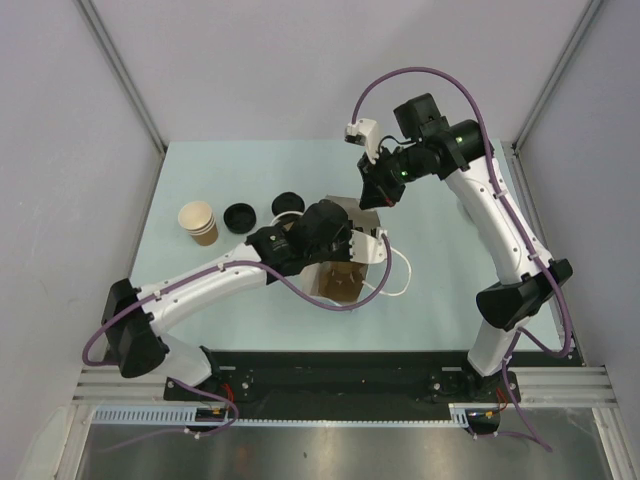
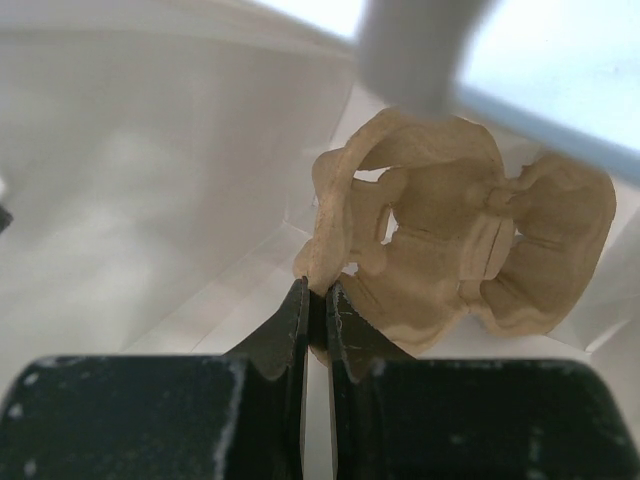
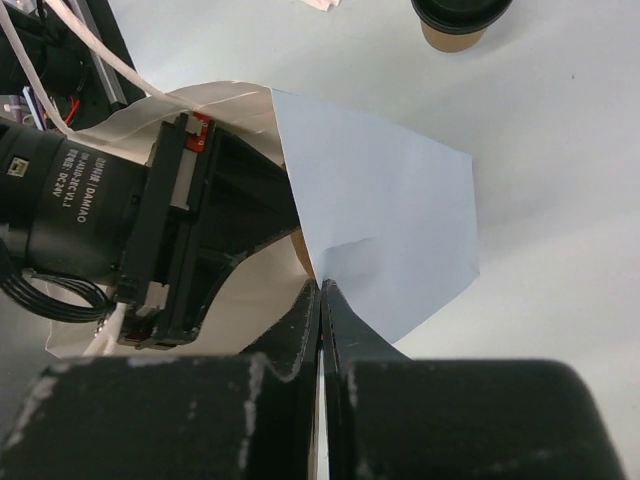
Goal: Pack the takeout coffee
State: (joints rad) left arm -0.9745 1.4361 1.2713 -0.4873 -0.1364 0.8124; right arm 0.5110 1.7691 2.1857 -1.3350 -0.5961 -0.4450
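Note:
The takeout coffee (image 1: 288, 204), a brown paper cup with a black lid, stands on the table left of the white paper bag (image 1: 376, 250); it also shows at the top of the right wrist view (image 3: 458, 22). My left gripper (image 1: 349, 250) reaches down into the bag and is shut on the rim of a tan pulp cup carrier (image 2: 460, 240), between the bag's white walls (image 2: 150, 180). My right gripper (image 1: 373, 197) is shut on the bag's far upper edge (image 3: 390, 230) and holds it up. Neither gripper touches the coffee.
A stack of unlidded tan cups (image 1: 198, 222) and a loose black lid (image 1: 240, 216) sit left of the coffee. One of the bag's white handles (image 1: 402, 272) hangs to its right, the other to its left. Grey walls close in the table on three sides.

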